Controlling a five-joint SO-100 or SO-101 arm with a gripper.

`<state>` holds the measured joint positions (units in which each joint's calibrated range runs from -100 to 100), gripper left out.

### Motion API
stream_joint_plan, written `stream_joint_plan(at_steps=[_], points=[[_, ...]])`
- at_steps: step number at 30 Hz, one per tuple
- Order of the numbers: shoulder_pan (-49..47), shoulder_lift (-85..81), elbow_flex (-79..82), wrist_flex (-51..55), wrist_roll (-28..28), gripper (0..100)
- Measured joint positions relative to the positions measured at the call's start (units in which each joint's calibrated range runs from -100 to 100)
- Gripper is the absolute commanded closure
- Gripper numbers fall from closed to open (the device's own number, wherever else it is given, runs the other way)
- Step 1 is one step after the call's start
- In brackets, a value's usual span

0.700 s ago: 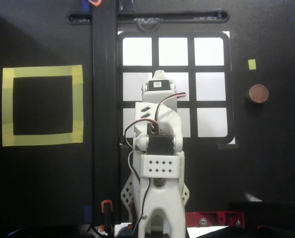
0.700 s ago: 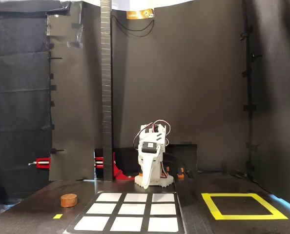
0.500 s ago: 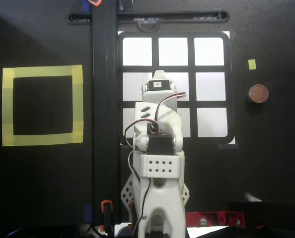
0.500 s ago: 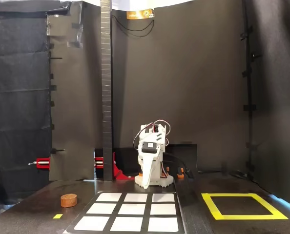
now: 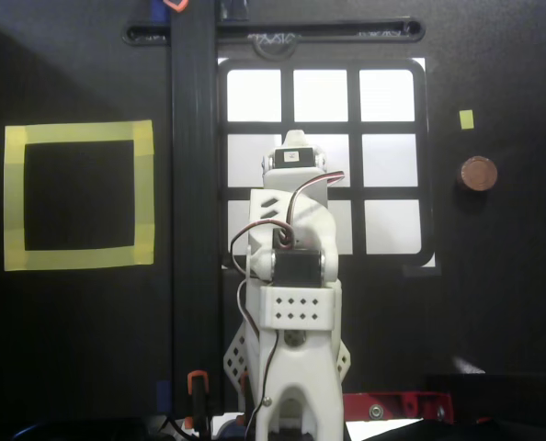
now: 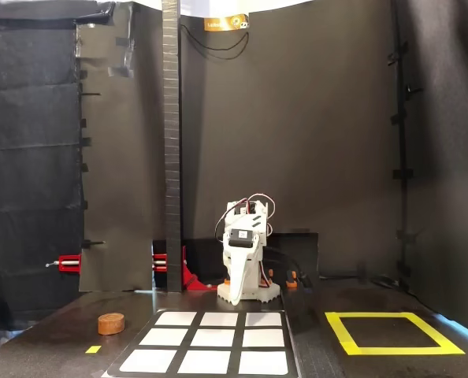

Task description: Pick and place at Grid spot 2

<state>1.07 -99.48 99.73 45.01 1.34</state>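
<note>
A brown round disc (image 5: pixel 478 173) lies on the black table right of the grid; in the fixed view (image 6: pixel 111 323) it lies left of the grid. Grid spot 2 (image 5: pixel 321 96) is the middle white cell of the row farthest from the arm's base, nearest the camera in the fixed view (image 6: pixel 213 361). It is bare. My white arm (image 5: pixel 296 230) is folded over the grid's near rows. My gripper (image 6: pixel 236 279) points down in front of the base and looks shut and empty, far from the disc. Its tips show in the overhead view.
A yellow-tape square outline (image 5: pixel 78 195) lies on the other side of the grid (image 6: pixel 391 332). A small yellow tape piece (image 5: pixel 466 118) sits near the disc. A black vertical post (image 5: pixel 193 184) stands beside the grid. Red clamps (image 6: pixel 68 262) and black curtains stand behind the arm.
</note>
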Motion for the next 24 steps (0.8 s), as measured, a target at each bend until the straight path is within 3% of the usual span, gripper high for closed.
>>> stream_joint_plan(at_steps=[16,24], points=[[-0.5,0.1,0.0,0.0,0.0,100],[1.2,31.1,-23.8,0.5,0.0,100]])
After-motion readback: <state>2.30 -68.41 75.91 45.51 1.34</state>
